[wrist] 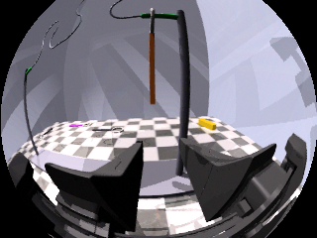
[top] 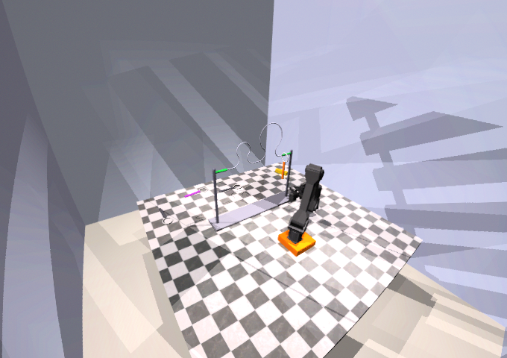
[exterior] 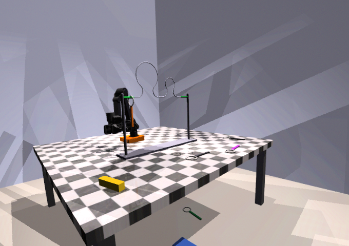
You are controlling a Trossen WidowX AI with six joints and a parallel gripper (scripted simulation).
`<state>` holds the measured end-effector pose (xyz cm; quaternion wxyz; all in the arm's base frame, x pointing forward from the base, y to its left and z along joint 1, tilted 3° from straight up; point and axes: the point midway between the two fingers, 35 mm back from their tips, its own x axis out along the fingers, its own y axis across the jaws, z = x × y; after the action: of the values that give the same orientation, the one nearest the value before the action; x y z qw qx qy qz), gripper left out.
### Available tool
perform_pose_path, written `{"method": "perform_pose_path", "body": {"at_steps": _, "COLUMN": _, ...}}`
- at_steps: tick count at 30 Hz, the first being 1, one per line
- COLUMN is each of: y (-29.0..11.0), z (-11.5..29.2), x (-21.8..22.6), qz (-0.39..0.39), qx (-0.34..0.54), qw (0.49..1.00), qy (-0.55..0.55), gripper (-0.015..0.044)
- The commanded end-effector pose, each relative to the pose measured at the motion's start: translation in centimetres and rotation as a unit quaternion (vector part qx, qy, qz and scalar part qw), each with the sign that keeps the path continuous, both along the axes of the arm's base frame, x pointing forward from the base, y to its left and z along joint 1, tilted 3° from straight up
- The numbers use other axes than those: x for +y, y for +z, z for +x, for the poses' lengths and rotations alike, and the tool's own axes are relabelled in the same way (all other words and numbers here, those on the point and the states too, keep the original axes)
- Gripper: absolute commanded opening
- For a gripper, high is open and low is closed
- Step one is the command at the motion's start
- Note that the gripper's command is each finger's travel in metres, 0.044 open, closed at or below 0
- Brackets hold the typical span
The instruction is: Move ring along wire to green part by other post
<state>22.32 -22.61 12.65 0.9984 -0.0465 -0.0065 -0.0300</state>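
The ring (top: 288,157) (exterior: 133,101) (wrist: 153,21) hangs around the green part (exterior: 127,97) (wrist: 168,16) beside one post (exterior: 123,124) (wrist: 184,74). Its orange handle (top: 282,170) (exterior: 132,116) (wrist: 152,69) points straight down. The other green part (top: 221,171) (exterior: 183,96) (wrist: 28,71) meets the far post (top: 215,196) (exterior: 188,116). Thin grey wire (top: 272,122) (exterior: 145,61) curves up and down between them. My gripper (top: 292,194) (wrist: 160,144) is open and empty, low on the robot's side of the near post. The handle is ahead and higher in the wrist view. Exact finger clearance to the post is unclear.
A yellow block (top: 280,171) (exterior: 111,183) (wrist: 207,124) lies beyond the frame. Rings with magenta (top: 191,194) (exterior: 235,147) and dark (top: 227,189) (exterior: 203,154) handles lie on the table. The frame's flat base (top: 250,211) (exterior: 157,147) joins the posts. A green-handled ring (exterior: 195,214) lies on the floor.
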Motion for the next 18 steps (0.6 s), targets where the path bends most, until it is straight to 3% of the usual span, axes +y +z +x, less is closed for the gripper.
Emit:
{"method": "perform_pose_path", "body": {"at_steps": 1, "y": 0.2, "z": 0.5, "x": 0.2, "qz": 0.009, "qx": 0.001, "qw": 1.000, "qy": 0.004, "gripper": 0.0160}}
{"method": "perform_pose_path", "body": {"at_steps": 10, "y": 4.7, "z": 4.7, "x": 0.4, "qz": 0.008, "qx": -0.001, "qw": 1.000, "qy": 0.004, "gripper": 0.0160}}
{"method": "perform_pose_path", "body": {"at_steps": 18, "y": 4.8, "z": 5.1, "x": 0.3, "qz": 0.008, "qx": -0.001, "qw": 1.000, "qy": 0.004, "gripper": 0.0160}}
